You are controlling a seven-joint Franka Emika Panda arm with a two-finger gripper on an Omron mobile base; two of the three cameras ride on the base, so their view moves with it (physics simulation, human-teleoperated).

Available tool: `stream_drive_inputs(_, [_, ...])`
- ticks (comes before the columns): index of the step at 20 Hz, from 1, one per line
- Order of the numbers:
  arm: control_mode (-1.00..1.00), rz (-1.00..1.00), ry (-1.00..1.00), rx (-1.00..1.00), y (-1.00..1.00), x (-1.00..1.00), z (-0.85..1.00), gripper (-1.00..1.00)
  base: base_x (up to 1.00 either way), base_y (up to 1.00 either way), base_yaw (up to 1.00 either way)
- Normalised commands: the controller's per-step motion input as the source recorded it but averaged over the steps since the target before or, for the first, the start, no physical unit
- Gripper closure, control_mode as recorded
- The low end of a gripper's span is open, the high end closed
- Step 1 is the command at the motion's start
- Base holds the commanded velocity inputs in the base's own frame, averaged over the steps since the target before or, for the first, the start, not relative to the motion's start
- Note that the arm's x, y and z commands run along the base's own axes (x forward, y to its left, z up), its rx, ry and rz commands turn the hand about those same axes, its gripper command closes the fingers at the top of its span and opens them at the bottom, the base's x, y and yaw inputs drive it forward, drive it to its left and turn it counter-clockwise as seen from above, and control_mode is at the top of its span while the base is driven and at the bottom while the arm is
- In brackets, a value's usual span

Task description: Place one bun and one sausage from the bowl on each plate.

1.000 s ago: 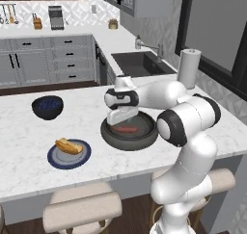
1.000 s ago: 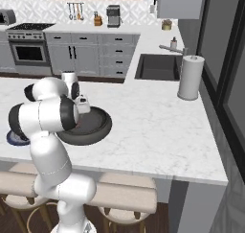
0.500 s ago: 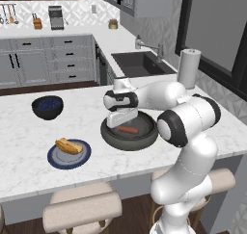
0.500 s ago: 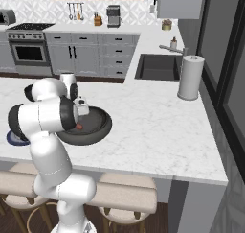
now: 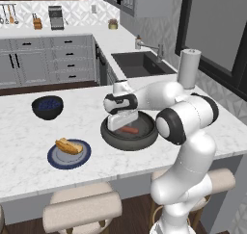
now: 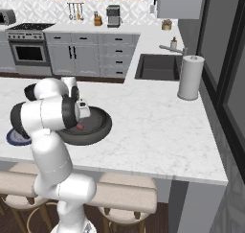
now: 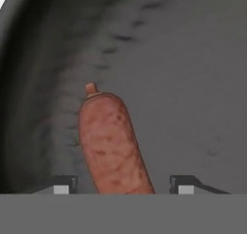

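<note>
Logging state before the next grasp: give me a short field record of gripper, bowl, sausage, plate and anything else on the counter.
gripper: open, low inside the bowl, one fingertip on either side of the sausage
bowl: wide dark pan-like bowl on the white counter, holding one sausage
sausage: lying on the bowl floor, near end between the fingertips, not lifted
plate: to the robot's left of the bowl, carries a bun
blue bowl: beyond the plate, apart from it
paper towel roll: upright by the sink
</note>
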Motion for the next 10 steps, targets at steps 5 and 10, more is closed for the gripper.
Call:
stream_drive_inputs(5, [-1.0, 0.0, -0.02, 0.01, 0.0, -0.14, 0.1, 1.0, 0.0, 0.0, 0.0])
stream_drive_inputs(10, [-1.0, -0.01, 0.0, 0.04, 0.32, -0.57, 0.96, 1.0, 0.0, 0.0, 0.0])
